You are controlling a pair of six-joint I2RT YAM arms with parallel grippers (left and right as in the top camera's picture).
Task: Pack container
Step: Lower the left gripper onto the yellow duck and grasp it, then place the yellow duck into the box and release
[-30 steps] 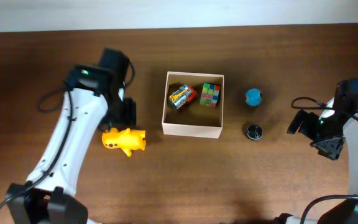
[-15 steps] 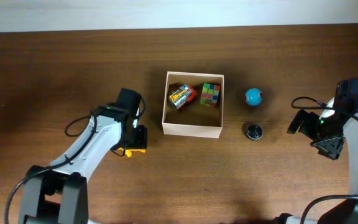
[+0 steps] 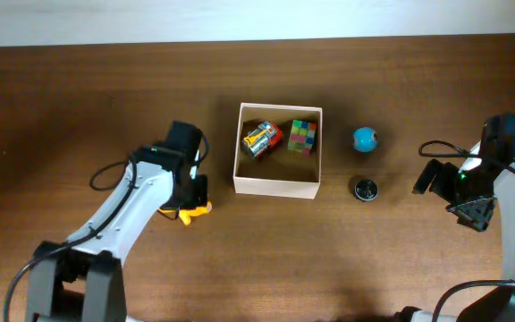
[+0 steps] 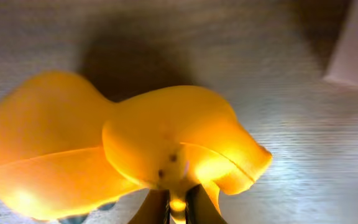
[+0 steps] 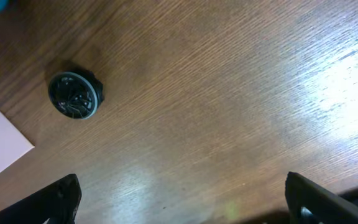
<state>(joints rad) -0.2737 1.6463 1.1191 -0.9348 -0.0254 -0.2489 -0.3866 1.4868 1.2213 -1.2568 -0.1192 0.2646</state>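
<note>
While the left end effector [image 3: 189, 192] sits low over a yellow toy [image 4: 166, 143], the left wrist view is almost filled by that toy. Its fingers are largely hidden, but they are clamped on the toy. From overhead only a small yellow part shows, at the lower edge of the end effector, held over the brown wooden counter [image 3: 79, 107].

The right end effector [image 5: 182, 202] is wide apart, its two dark fingertips sitting at opposite lower corners of the right wrist view with nothing between them. It is at the right side of the counter, well apart from the other items.

A black round item [image 3: 365, 189] lies on the counter just off the right front corner of the container [image 3: 275, 188].

The container stands upright at mid-counter, open-topped, with white outer walls and a tan inside. It is just to the right of the left end effector and the yellow toy. In its far half lie a red and silver toy [image 3: 260, 139] on the left and a multicoloured cube [image 3: 302, 136] on the right, side by side.

A blue ball [image 3: 365, 139] rests farther back, beside the right wall of the container.
</note>
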